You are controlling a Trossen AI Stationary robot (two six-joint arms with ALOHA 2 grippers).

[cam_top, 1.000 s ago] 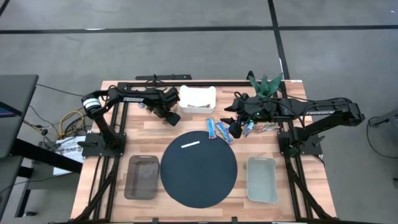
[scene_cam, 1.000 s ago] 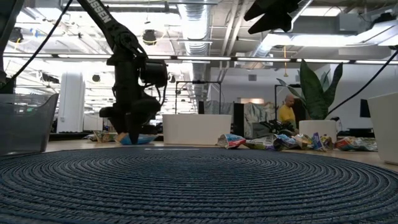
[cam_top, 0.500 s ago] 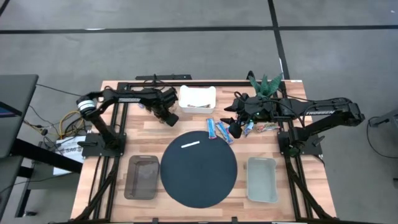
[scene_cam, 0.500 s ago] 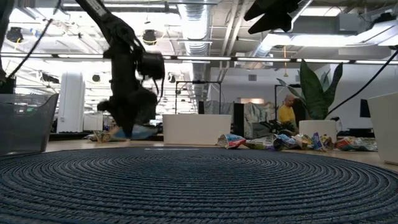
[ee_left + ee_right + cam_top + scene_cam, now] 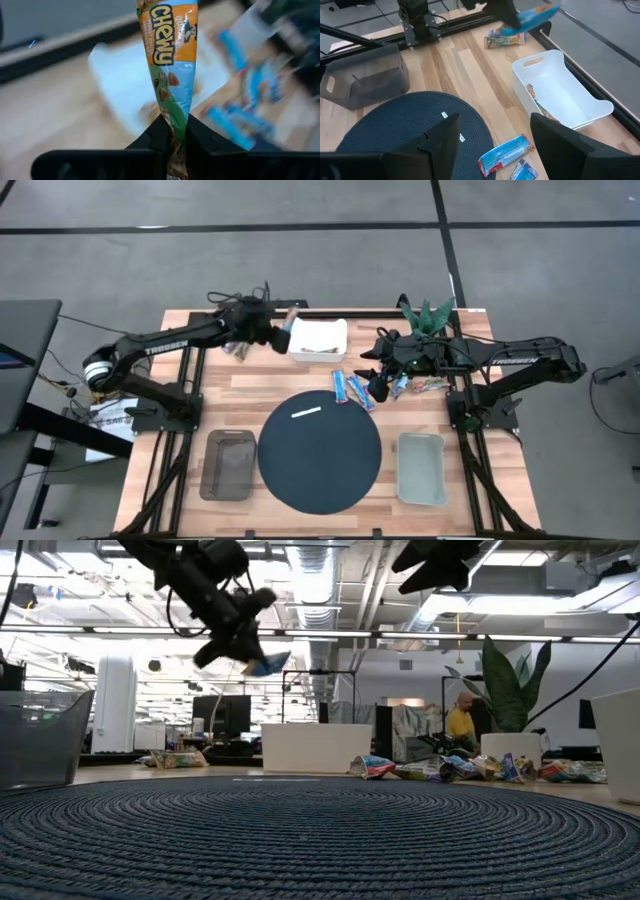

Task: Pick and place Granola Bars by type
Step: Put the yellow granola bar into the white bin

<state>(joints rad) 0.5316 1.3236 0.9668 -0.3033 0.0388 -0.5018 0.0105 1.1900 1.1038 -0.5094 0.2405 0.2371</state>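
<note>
Aloft, left gripper (image 5: 172,131) jaws clamp a Chewy granola bar (image 5: 170,65), white bin (image 5: 318,338) just beyond; right gripper (image 5: 492,145) jaws open.

Bare round mat (image 5: 320,465) between bins

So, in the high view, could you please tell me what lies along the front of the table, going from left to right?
Dark translucent plastic bin → dark round woven mat with its short white strip → pale grey-green plastic bin.
</note>
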